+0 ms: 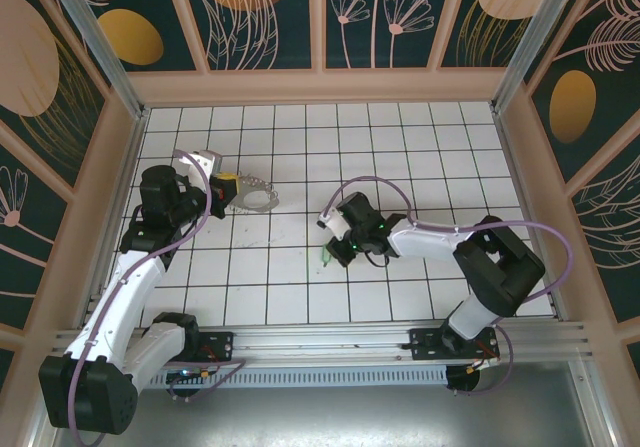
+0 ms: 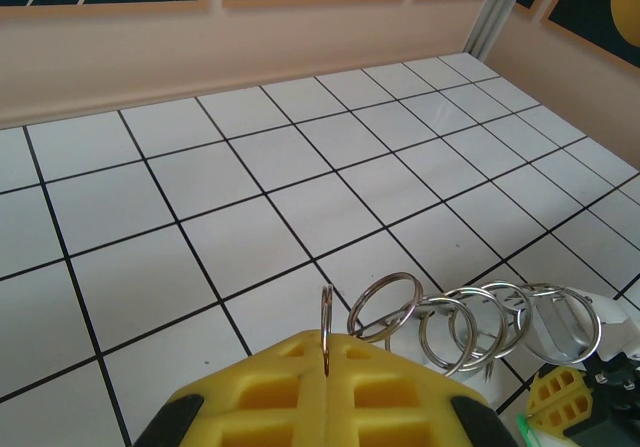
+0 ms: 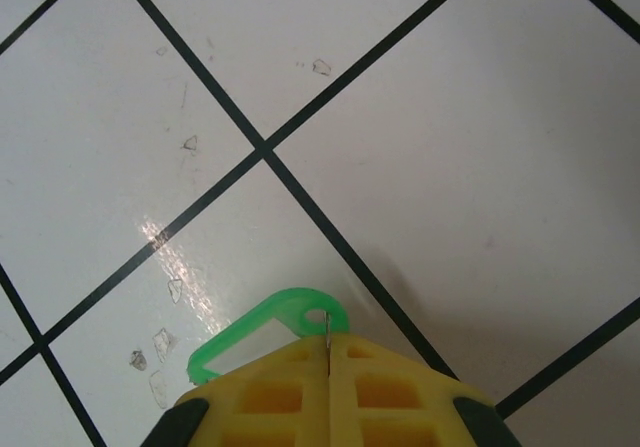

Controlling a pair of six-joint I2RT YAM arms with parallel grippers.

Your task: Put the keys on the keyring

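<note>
The keyring (image 1: 258,200) is a chain of linked silvery rings hanging from my left gripper (image 1: 228,185) at the left-centre of the tiled floor. In the left wrist view the yellow pads of the left gripper (image 2: 327,352) are shut on the first ring, held edge-on, and the rest of the keyring (image 2: 470,322) trails off to the right. The keys (image 1: 328,255) show as a bright green tag near the middle of the floor. My right gripper (image 1: 335,245) is shut on them. Up close, the right gripper (image 3: 329,352) pinches a thin metal loop passing through the hole of the green tag (image 3: 262,339).
White tiled floor (image 1: 400,147) bounded by peach walls (image 1: 320,85) at the back and both sides. An aluminium rail (image 1: 330,342) runs along the near edge. Small chips and scuffs (image 3: 160,352) mark the tile under the right gripper. The two grippers are about three to four tiles apart.
</note>
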